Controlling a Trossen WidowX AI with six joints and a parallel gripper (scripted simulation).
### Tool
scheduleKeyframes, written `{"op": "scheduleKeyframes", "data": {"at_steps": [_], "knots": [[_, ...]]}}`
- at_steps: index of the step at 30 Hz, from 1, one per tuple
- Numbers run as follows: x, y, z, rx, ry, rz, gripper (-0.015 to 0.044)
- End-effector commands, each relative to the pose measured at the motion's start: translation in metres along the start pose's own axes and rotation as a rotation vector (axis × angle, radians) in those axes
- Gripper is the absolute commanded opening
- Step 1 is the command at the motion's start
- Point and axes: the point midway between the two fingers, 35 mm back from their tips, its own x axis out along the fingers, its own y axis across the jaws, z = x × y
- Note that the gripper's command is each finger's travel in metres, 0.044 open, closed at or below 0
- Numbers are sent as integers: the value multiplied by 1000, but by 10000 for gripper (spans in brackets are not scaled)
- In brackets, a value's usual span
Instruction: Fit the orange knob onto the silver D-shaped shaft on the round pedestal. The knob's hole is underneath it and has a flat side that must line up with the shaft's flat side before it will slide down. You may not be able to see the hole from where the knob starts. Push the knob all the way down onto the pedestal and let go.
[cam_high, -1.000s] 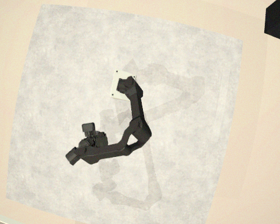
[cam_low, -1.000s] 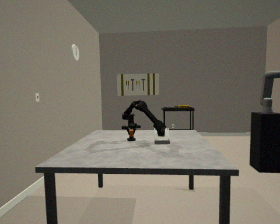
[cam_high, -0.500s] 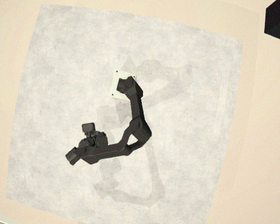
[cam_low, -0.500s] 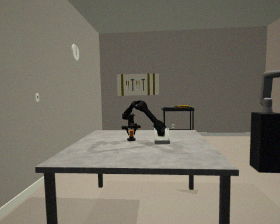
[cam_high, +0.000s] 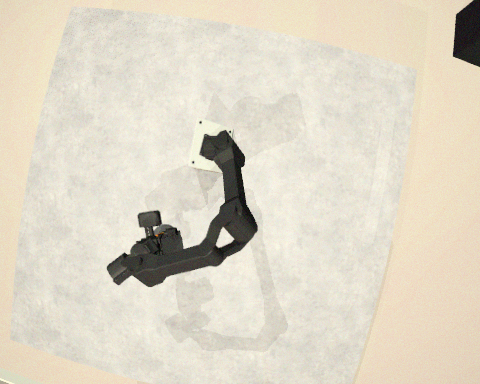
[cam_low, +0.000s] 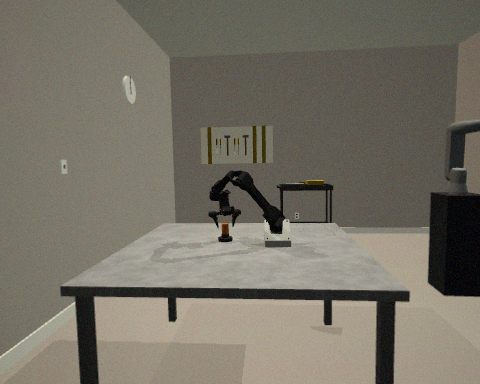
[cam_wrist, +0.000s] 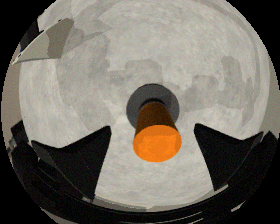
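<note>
- Wrist view: gripper (cam_high: 159, 239) (cam_low: 225, 226) (cam_wrist: 154, 130) wide open, empty; knob (cam_low: 225, 229) (cam_wrist: 157, 144) upright on pedestal (cam_low: 225, 239) (cam_wrist: 135, 102).
- Risk: misaligned flats could leave knob unseated; seating unclear.

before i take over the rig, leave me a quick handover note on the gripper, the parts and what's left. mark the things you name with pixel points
Gripper (cam_low: 225, 222) (cam_wrist: 154, 130): open, holding nothing, fingers either side of and above the knob.
Orange knob (cam_low: 225, 229) (cam_wrist: 157, 143): upright over the round pedestal (cam_low: 225, 239) (cam_wrist: 135, 107), which stands on the table (cam_high: 320, 200) (cam_low: 225, 272) (cam_wrist: 150, 185).
Done: knob placed at the pedestal and released.
Left: check that it is fully down; a dark band shows beneath it, and I can't tell whether that is a gap. If seated, probably just lift the arm clear.
</note>
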Motion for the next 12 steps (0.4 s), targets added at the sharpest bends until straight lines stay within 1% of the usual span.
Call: {"op": "scheduleKeyframes", "data": {"at_steps": [1,3,12], "knots": [[-58,1,-2,-6,29,-20,440],[-69,2,-1,-6,28,-20,440],[-69,1,-3,-6,28,-20,440]]}}
